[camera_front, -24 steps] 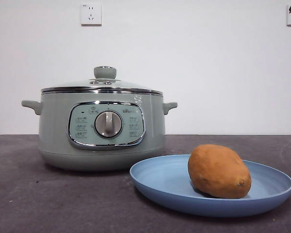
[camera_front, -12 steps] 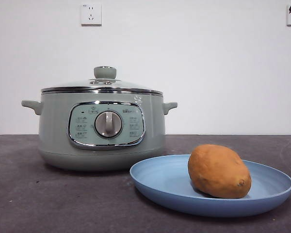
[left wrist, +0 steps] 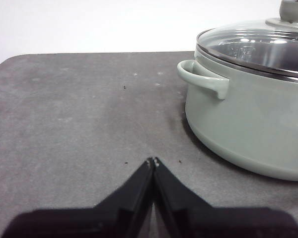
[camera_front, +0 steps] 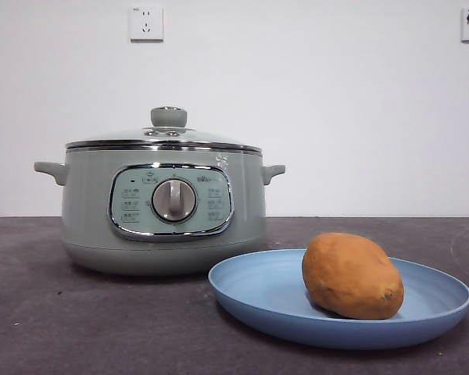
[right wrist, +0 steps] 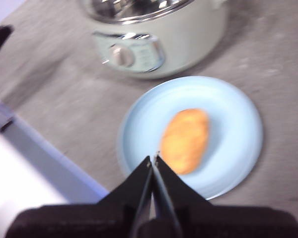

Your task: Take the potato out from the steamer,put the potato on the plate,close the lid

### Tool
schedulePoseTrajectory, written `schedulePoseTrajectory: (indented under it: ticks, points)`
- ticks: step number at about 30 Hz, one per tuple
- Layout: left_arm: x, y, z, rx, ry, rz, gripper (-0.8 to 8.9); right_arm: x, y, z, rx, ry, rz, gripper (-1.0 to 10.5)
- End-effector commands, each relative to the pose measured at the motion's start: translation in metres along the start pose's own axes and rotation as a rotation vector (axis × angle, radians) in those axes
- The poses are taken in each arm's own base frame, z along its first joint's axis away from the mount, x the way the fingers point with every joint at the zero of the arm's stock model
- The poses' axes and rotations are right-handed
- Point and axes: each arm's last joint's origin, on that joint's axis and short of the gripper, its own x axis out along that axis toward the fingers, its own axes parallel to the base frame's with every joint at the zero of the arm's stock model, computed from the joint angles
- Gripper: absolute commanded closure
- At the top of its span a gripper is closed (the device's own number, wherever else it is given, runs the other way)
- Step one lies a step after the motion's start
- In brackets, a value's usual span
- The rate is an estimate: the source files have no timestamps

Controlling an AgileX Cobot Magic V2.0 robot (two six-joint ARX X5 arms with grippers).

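Evidently little, if anything, is left to do; the potato [camera_front: 352, 275] lies on its side on the plate [camera_front: 250, 291], toward the plate's right half in the front view, and the lid [camera_front: 163, 137] sits level on the steamer [camera_front: 86, 211] with its chrome rim seated all round as far as the front view shows, the pale green knob upright on top. All three steps of the task therefore look done: potato out, potato on the plate, lid closed; the plate stands just beside the steamer, in front of it and to its right, and whether the two touch I cannot tell.

Neither arm is at work. The left gripper [left wrist: 153, 160] hangs low over bare table [left wrist: 64, 124] beside the steamer's side handle [left wrist: 201, 79], its two black jaws pressed together tip to tip with nothing between them. The right gripper [right wrist: 153, 158] hovers above the plate's near edge, jaws likewise closed on nothing; its picture is blurred, so the arm may be moving, though that is only a guess. What remains, I judge, is at most for the arms to settle at rest.
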Motion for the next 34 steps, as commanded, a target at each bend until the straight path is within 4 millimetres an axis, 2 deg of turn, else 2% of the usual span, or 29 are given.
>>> schedulePoseTrajectory:
  ticks: [1,4,8,12,16,21,27,34]
  points:
    - [0.001,0.001,-0.005,-0.01,0.011,0.005,8.17,-0.006,-0.006,0.003,0.015,-0.094,-0.068,9.5]
    - [0.001,0.001,-0.005,-0.01,0.01,0.005,8.17,-0.011,-0.016,0.002,0.053,-0.238,-0.133,9.5]
    - [0.001,0.001,-0.005,-0.01,0.01,0.005,8.17,-0.014,-0.031,-0.011,0.098,-0.397,-0.268,9.5]
    - [0.001,0.001,-0.005,-0.01,0.01,0.005,8.17,-0.007,-0.045,-0.027,0.104,-0.559,-0.37,9.5]
    - [0.001,0.001,-0.005,-0.01,0.01,0.005,8.17,0.006,-0.057,-0.049,0.104,-0.651,-0.436,9.5]
    - [0.001,0.001,-0.005,-0.01,0.01,0.005,8.17,0.027,-0.069,-0.078,0.115,-0.683,-0.474,9.5]
    - [0.001,0.001,-0.005,-0.01,0.01,0.005,8.18,0.047,-0.077,-0.104,0.132,-0.644,-0.48,9.5]
    - [0.001,0.001,-0.005,-0.01,0.009,0.005,8.17,0.052,-0.079,-0.114,0.177,-0.55,-0.505,9.5]
